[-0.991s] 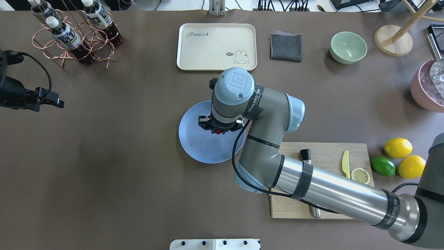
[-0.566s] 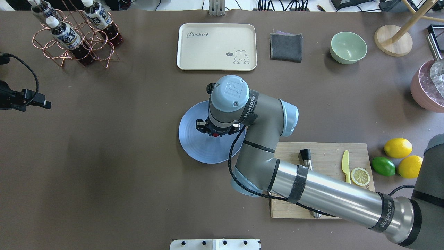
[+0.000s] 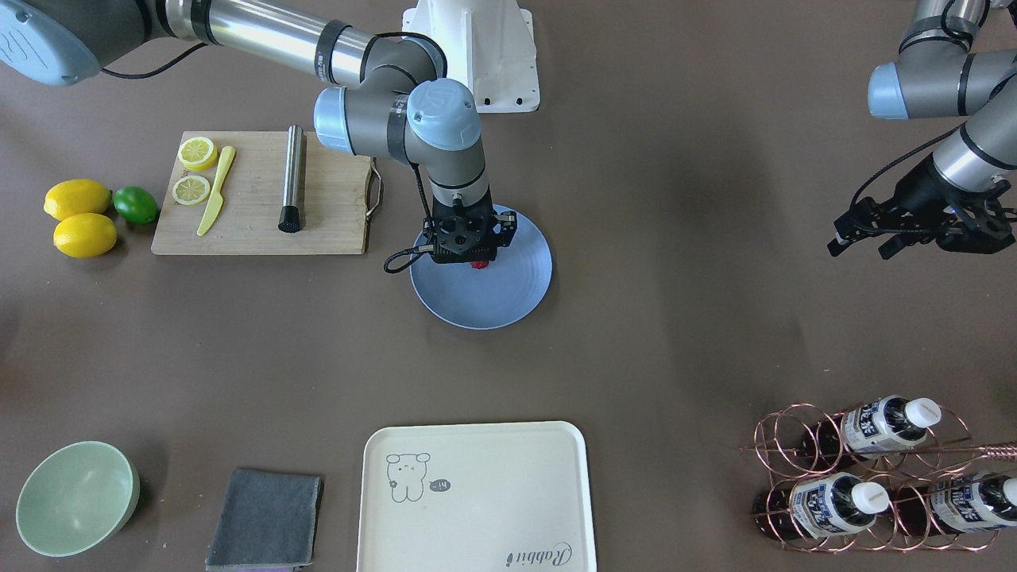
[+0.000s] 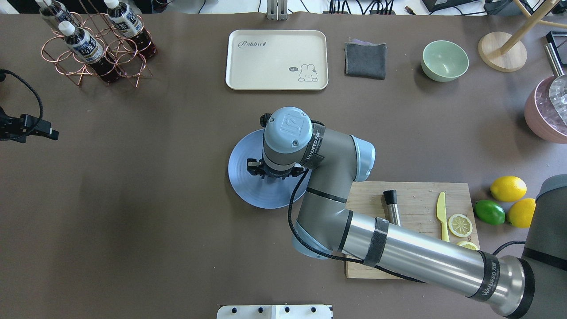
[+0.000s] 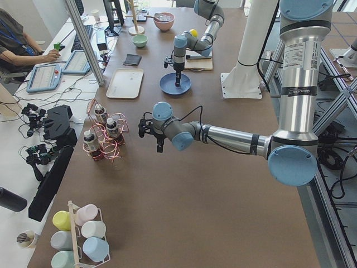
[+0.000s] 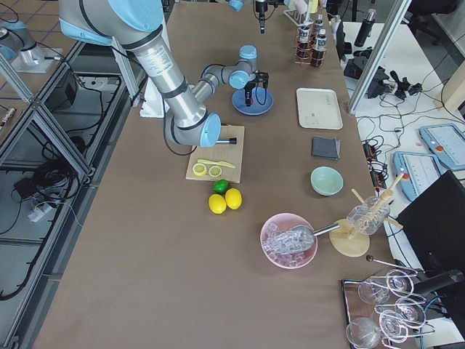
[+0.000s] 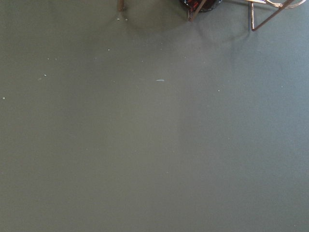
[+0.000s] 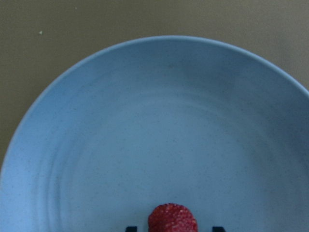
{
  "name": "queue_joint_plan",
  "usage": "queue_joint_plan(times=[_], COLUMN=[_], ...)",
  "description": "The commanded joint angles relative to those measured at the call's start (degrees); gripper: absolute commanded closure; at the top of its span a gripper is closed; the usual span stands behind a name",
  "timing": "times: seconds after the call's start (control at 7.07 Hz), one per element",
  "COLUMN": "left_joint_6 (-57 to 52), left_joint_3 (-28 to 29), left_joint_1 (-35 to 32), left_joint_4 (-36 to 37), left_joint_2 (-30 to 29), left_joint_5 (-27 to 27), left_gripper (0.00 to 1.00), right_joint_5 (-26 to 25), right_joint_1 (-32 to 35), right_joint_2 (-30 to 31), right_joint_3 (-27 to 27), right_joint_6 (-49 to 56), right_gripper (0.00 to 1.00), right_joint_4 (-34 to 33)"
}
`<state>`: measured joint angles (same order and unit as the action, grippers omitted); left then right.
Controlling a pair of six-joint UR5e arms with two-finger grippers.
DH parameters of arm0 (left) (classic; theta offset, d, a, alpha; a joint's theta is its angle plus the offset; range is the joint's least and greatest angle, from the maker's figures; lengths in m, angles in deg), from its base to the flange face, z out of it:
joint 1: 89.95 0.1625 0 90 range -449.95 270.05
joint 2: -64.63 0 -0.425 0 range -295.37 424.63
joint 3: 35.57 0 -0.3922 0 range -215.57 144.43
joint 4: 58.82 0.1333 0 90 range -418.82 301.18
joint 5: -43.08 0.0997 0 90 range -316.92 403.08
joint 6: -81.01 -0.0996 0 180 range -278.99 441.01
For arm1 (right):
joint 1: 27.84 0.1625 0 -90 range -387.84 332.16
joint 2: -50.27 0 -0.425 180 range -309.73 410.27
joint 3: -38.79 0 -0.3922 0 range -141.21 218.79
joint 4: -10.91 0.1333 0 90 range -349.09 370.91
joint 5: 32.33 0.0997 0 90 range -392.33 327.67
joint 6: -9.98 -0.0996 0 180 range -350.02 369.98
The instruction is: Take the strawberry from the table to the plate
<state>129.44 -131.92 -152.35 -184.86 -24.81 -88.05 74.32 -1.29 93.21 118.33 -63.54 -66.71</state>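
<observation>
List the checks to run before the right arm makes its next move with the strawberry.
1. Strawberry over the plate, not the table: ok.
2. Strawberry resting on the plate: cannot tell; it sits low between the jaws of the right gripper.
3. Jaws released: opening now; only slivers of the tips show at the wrist view's bottom edge.
4. Rest of the plate bare: ok.
5. Left gripper out of the way: ok, open and far off to the side.
6. Cutting board apart from the plate: ok.
</observation>
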Motion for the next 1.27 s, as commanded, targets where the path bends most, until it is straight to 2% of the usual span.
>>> queue_joint_plan(times=[0.0,0.14,0.28,0.42,0.71,0.85,0.99,1.13], left_joint_6=[-0.26,-0.35,-5.66,-12.15,-26.30,-34.20,-40.02,-40.95], left_joint_3=[-0.07,-0.07,-0.24,-1.37,-2.53,-2.44,-2.53,-4.10], left_joint_1=[-0.18,-0.88,-2.97,-7.26,-16.13,-20.87,-23.44,-24.60], left_joint_4=[0.09,0.27,1.84,6.81,14.03,18.07,24.03,27.65], left_joint_2=[0.76,0.94,1.03,1.72,3.22,3.40,3.14,2.87], left_joint_5=[0.09,0.09,0.00,-1.04,-5.69,-5.89,-5.89,-5.98], left_gripper=[0.03,0.03,0.03,0.03,0.03,0.03,0.03,0.03], right_joint_5=[2.23,8.78,15.72,21.70,26.58,29.30,30.63,30.73], right_joint_1=[3.39,9.25,16.79,24.87,37.20,43.26,47.85,52.50], right_joint_2=[0.29,3.69,9.03,14.04,26.86,31.97,36.63,40.34], right_joint_3=[2.71,4.47,7.79,8.96,10.72,10.55,10.90,10.29], right_joint_6=[0.39,1.79,10.07,19.11,41.84,51.45,56.77,64.56], right_gripper=[0.00,0.00,0.00,0.00,0.00,0.00,0.00,0.00], right_joint_4=[-0.86,-1.56,-1.74,-1.75,-1.83,-1.83,-1.83,-1.83])
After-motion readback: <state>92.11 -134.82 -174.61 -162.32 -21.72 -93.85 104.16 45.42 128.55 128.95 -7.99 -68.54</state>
